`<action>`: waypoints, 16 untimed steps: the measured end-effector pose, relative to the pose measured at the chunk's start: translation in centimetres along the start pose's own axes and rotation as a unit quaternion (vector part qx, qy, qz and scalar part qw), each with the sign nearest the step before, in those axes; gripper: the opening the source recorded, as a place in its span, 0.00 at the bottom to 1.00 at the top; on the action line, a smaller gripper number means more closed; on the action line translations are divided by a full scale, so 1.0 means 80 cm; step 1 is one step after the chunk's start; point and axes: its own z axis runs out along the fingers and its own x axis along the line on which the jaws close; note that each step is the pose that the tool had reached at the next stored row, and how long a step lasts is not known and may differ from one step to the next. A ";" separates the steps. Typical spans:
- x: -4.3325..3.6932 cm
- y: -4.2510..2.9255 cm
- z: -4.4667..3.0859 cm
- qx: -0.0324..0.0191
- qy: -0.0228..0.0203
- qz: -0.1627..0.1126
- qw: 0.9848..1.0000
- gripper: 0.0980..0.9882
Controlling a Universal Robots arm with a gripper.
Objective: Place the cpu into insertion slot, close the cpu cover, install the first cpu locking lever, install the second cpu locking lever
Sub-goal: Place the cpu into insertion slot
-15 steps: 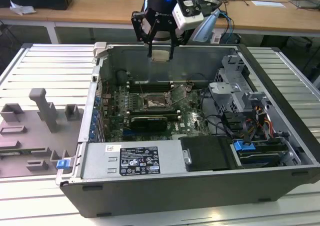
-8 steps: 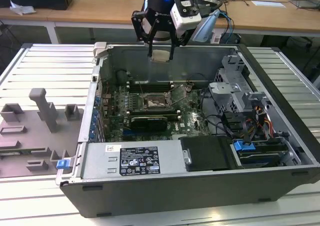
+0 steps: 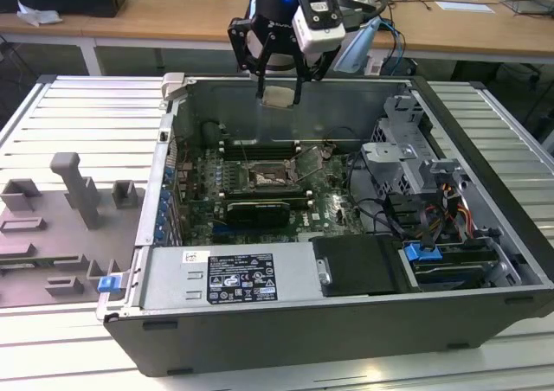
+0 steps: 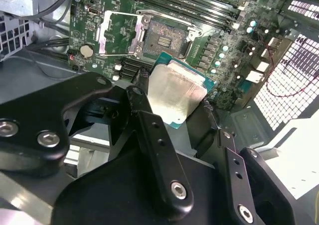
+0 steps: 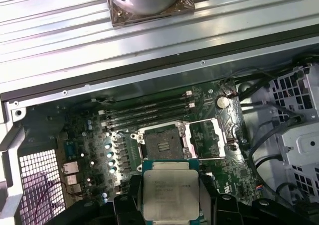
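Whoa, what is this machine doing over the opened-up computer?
A robot arm's gripper holds the cpu, a small silver-topped chip, by its edges in the air above an open computer case. On the green motherboard below, the insertion slot sits bare, and the cpu cover is swung open beside it. The chip is not yet seated, and nothing is closed or latched.

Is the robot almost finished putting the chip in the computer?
Not nearly. Nothing looks done yet: the insertion slot is empty and the cpu cover lies flipped open beside it. In hand: the jaws grip the cpu above the motherboard. Left: seating it, closing the cover and latching it.
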 end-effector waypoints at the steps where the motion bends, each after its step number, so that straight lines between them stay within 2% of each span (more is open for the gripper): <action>1: 0.000 0.0000 0.0001 0.000 0.000 0.003 1.000 0.50; 9: 0.000 0.0000 0.0004 0.000 -0.002 0.024 1.000 0.50; 16: 0.000 -0.0001 0.0007 -0.001 -0.004 0.050 0.999 0.50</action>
